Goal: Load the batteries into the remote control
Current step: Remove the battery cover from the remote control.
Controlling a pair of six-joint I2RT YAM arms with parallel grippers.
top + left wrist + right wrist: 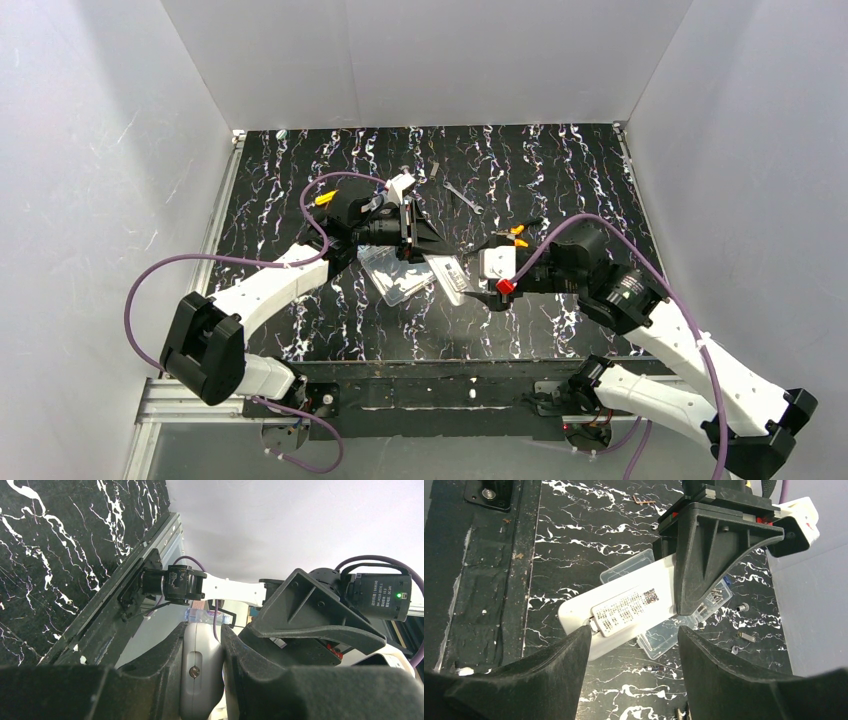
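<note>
The slim white remote control (624, 611) is held above the table with its labelled back toward the right wrist camera. My left gripper (704, 580) is shut on its far end. In the left wrist view the remote's end (200, 675) is clamped between the fingers of the left gripper (202, 628). My right gripper (634, 629) is open just before the remote's near end, and one fingertip (585, 632) is at the edge of the back cover. In the top view the remote (450, 274) spans between the left gripper (418, 240) and the right gripper (478, 280). A small thin cylinder (656, 668), perhaps a battery, lies on the table.
A clear plastic compartment box (664, 637) lies open under the remote, with small metal pieces (716, 596) in it; it also shows in the top view (392, 276). Loose screws and bits (742, 608) lie on the black marbled table (574, 535). White walls enclose it.
</note>
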